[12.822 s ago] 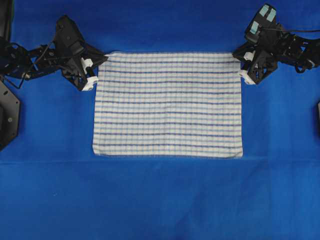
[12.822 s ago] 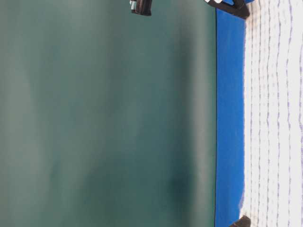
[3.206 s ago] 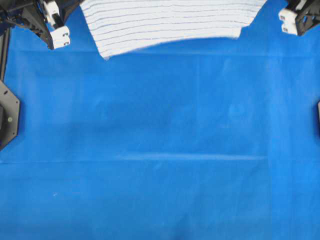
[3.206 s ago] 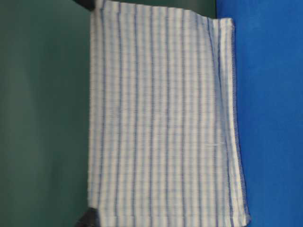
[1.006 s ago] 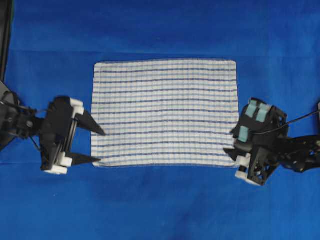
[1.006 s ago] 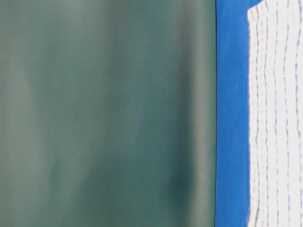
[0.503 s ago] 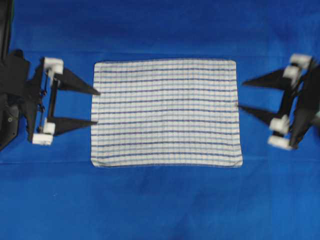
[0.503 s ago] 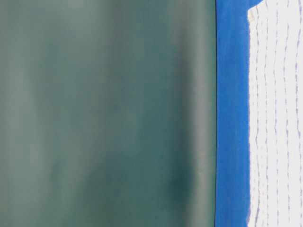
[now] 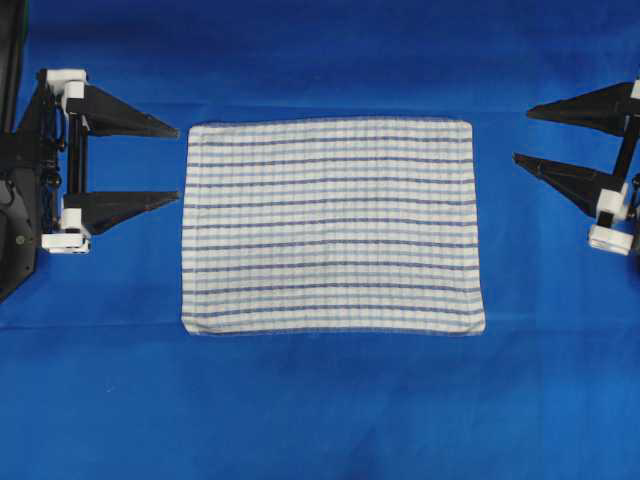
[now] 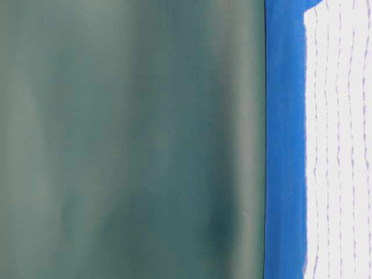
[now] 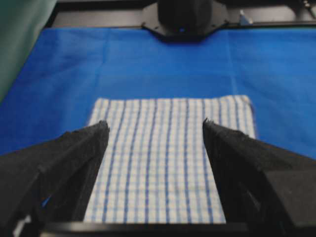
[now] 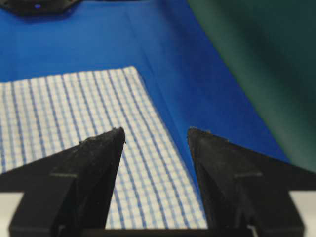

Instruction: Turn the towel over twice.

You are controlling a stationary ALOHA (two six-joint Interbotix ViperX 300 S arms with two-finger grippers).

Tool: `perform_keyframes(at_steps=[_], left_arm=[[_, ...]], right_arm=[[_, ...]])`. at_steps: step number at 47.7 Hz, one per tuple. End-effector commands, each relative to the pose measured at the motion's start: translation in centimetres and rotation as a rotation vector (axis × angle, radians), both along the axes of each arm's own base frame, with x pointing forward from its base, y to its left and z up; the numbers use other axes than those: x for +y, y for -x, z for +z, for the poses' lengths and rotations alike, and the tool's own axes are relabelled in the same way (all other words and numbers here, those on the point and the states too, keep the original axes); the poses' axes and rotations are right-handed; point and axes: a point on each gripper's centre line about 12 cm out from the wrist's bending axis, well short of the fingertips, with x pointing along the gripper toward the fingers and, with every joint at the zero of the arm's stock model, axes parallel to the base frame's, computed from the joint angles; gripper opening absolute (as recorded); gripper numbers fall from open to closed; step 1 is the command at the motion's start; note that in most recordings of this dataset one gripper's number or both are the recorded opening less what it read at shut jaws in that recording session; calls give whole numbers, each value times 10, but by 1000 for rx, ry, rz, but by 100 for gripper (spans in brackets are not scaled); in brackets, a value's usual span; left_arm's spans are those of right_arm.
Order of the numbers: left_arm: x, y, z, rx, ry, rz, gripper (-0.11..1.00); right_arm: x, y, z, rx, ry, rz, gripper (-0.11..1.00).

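Both grippers stand spread wide and hold nothing: the left gripper [image 9: 178, 165] just off the towel's left edge, the right gripper [image 9: 520, 135] apart from its right edge. Flat on the blue table cover [image 9: 320, 400], the towel [image 9: 332, 226] lies between them.

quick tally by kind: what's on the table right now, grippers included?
Towel: 1, the towel, lying flat
Table cover: 1, the blue table cover
Grippers: 2, the left gripper and the right gripper, both open, clear of the towel
Total: 4
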Motion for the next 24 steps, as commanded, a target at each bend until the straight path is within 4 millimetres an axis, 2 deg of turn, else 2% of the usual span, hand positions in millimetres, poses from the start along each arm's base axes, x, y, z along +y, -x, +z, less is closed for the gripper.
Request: perform_keyframes(at_steps=[1,15,24], left_arm=[[1,-2,4,-15,-4,4,72],[1,1,6,-16,-7,4,72],[1,19,13,-36,-8,7,72]], right_arm=[[-1,-1,6,-16,3,-1,62],[-1,0,5,-17,-3,-5,62],[-6,15,13,-62,-6,-14,62]])
